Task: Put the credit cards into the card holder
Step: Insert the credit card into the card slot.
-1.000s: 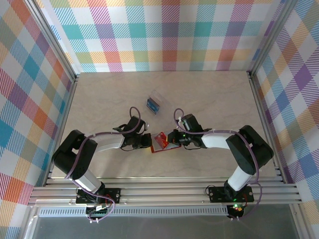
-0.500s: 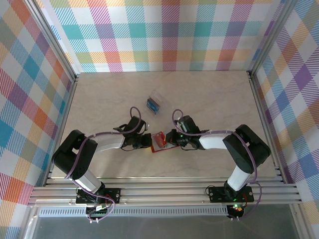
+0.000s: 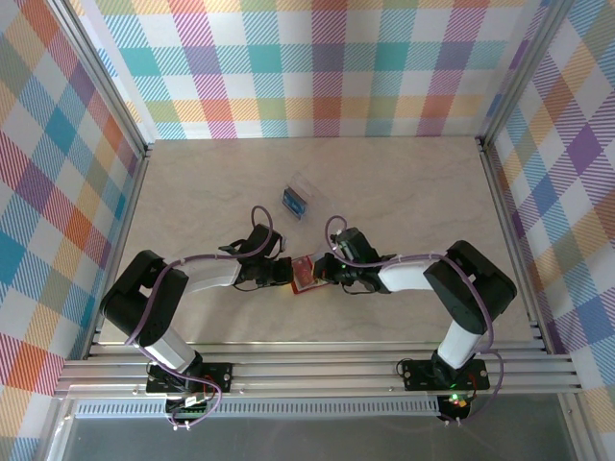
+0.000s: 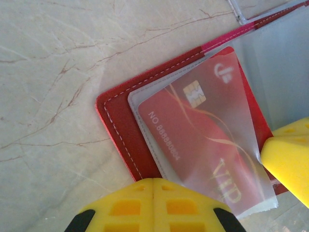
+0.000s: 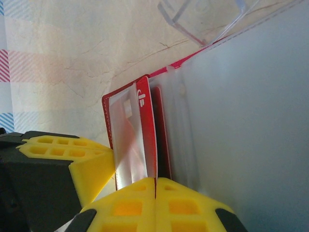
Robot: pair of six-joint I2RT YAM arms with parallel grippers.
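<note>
Both jaws are clenched: the left gripper bears on the near edge of the card holder, and the right gripper meets the end of a red credit card. The holder lies open mid-way across the table, with the card under its clear sleeve, gold chip and VIP lettering showing. Beyond, close by, a clear case holds something blue; bare table runs on to the plaid walls

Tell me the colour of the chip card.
Red with gold lettering; the card shows best in the left wrist view.
</note>
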